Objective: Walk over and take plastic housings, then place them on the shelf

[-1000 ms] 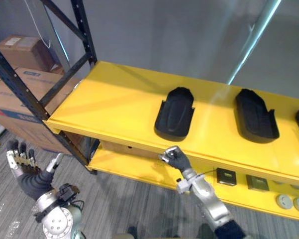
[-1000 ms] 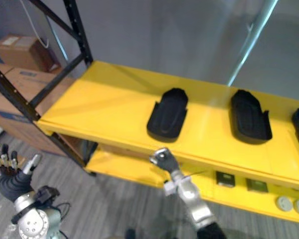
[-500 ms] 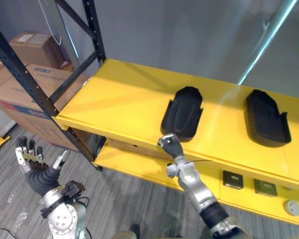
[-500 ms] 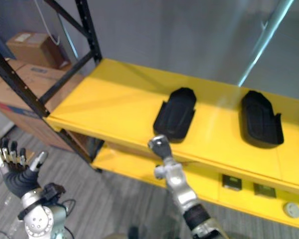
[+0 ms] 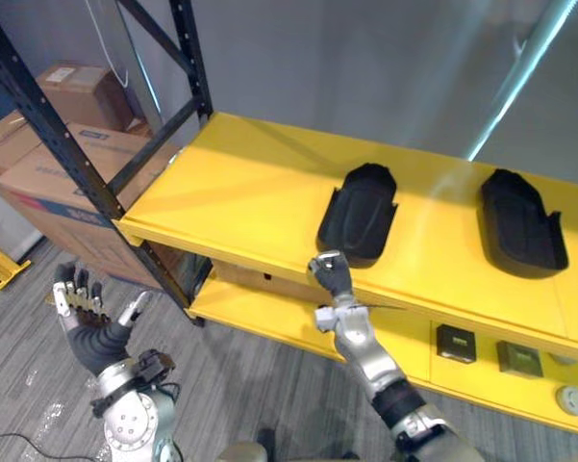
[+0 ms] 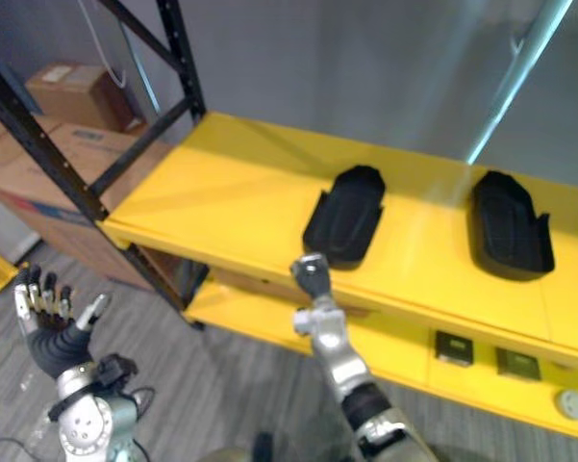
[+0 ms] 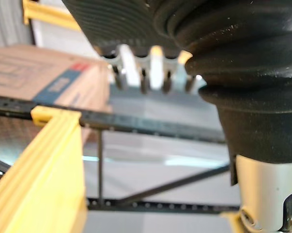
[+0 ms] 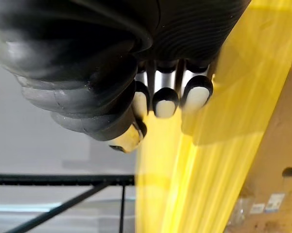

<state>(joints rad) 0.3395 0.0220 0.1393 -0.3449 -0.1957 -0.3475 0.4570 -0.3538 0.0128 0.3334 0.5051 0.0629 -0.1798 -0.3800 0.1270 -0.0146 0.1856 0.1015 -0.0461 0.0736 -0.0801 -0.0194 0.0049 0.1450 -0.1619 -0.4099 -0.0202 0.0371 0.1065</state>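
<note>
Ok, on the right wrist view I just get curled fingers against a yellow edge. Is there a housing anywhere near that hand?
Observer: Yes. In the eye views, a black plastic housing lies on the upper yellow shelf, just behind the right hand, which is at the shelf's front edge.
Operator: Good. And where's the left hand?
Observer: The left hand is raised over the floor, fingers spread and empty, out to the left of the rack's black post.
</note>
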